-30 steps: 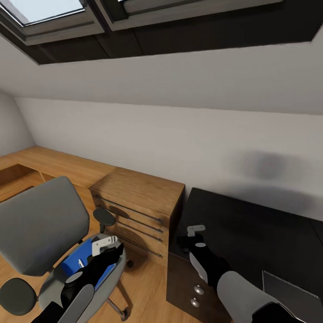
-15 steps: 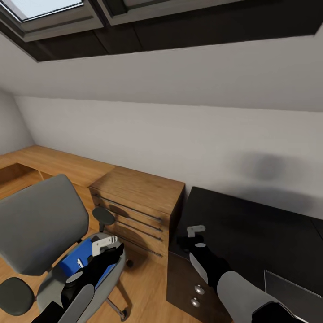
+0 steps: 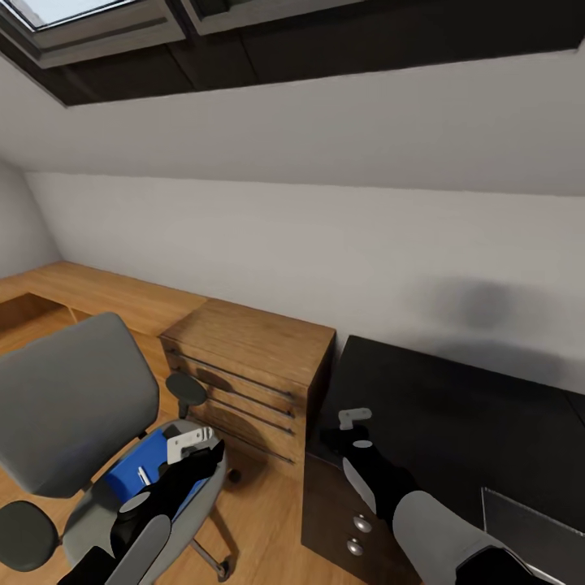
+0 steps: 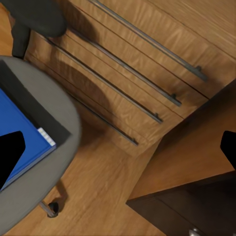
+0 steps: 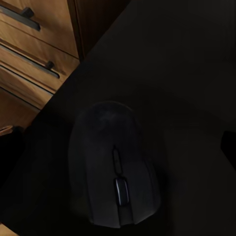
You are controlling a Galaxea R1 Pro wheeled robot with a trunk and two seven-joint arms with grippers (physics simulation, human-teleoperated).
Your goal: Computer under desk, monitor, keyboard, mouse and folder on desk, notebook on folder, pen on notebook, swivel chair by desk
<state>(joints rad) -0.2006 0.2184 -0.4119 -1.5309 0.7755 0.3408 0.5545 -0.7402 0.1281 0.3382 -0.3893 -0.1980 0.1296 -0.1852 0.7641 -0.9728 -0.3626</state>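
Barely anything has shifted, only the head tipping slightly, so the folder (image 3: 134,481) still waits on the chair (image 3: 77,406) under the left gripper (image 3: 192,443), jaws spread, while the right gripper (image 3: 354,417), grip unreadable, hangs over the mouse (image 5: 112,164) on the table (image 3: 455,422).

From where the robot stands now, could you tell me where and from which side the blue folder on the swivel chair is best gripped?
Probably by the folder's edge nearest the wooden drawer unit, coming down from above with the left gripper, which hovers open over it. It lies flat on the swivel chair's seat, with the backrest behind blocking that side; the left wrist view shows this thin edge exposed.
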